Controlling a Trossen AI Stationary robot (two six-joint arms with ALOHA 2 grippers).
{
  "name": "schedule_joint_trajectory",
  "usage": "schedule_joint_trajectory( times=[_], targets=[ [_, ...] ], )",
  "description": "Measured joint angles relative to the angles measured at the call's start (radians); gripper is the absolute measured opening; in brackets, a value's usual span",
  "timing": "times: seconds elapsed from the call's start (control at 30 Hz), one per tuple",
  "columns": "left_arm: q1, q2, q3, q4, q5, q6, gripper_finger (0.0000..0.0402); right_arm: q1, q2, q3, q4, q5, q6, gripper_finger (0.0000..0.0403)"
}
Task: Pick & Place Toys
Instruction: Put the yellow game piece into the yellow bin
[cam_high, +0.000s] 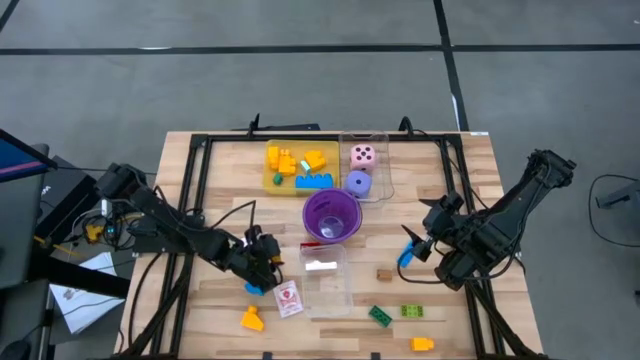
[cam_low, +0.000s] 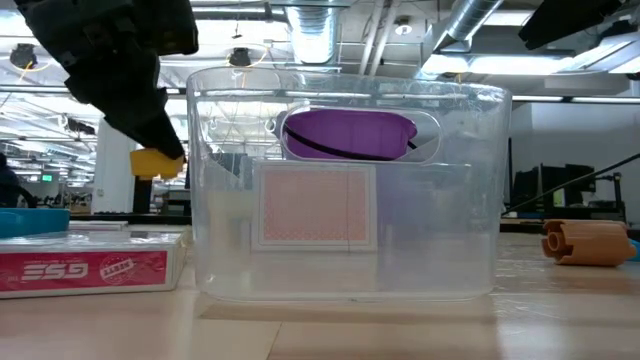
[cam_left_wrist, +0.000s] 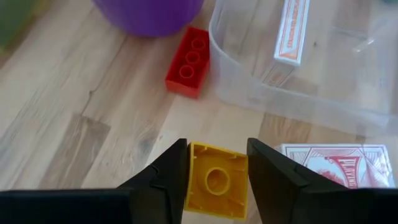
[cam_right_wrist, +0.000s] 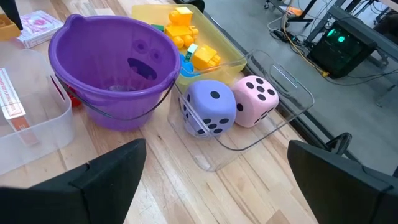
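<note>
My left gripper (cam_high: 262, 268) hovers left of the clear tray (cam_high: 326, 282), shut on a small yellow brick (cam_left_wrist: 214, 179). In the low view the brick (cam_low: 157, 163) hangs above the table. A red brick (cam_left_wrist: 188, 62) lies flat beside the purple cup (cam_high: 331, 215). One card pack (cam_left_wrist: 292, 31) stands inside the clear tray, and another (cam_high: 288, 298) lies on the table next to it. At the right side my right gripper (cam_right_wrist: 217, 183) waits open, above the table. My left gripper pinches the yellow brick by two opposite side walls (cam_left_wrist: 193, 177) between its two fingers. The fingers slant down toward the table. The brick is lifted clear of the table, its hollow underside turned toward the wrist.
A yellow tray (cam_high: 272, 182) holding bricks and a clear tray (cam_high: 381, 190) with a pink die (cam_right_wrist: 256, 99) and a purple die (cam_right_wrist: 208, 106) stand at the back. An orange brick (cam_high: 252, 318), green bricks (cam_high: 380, 316) and a yellow brick (cam_high: 422, 344) lie near the front edge.
</note>
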Motion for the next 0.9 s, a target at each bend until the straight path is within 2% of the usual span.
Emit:
schedule_joint_trajectory(
  times=[0.27, 0.47, 0.67, 0.9],
  targets=[
    [0.009, -0.001, -0.015, 0.002, -0.028, 0.000, 0.0134, 0.000, 0.000, 0.000, 0.000, 0.000, 0.000, 0.0384],
    [0.077, -0.007, -0.015, 0.007, -0.126, 0.040, 0.0133, 0.000, 0.000, 0.000, 0.000, 0.000, 0.000, 0.0384],
    [0.264, -0.007, -0.015, 0.043, -0.154, 0.221, 0.0134, 0.000, 0.000, 0.000, 0.000, 0.000, -0.012, 0.0384],
    [0.582, -0.007, -0.015, 0.137, -0.139, 0.468, 0.0134, 0.000, 0.000, 0.000, 0.000, 0.001, -0.019, 0.0384]
  ],
)
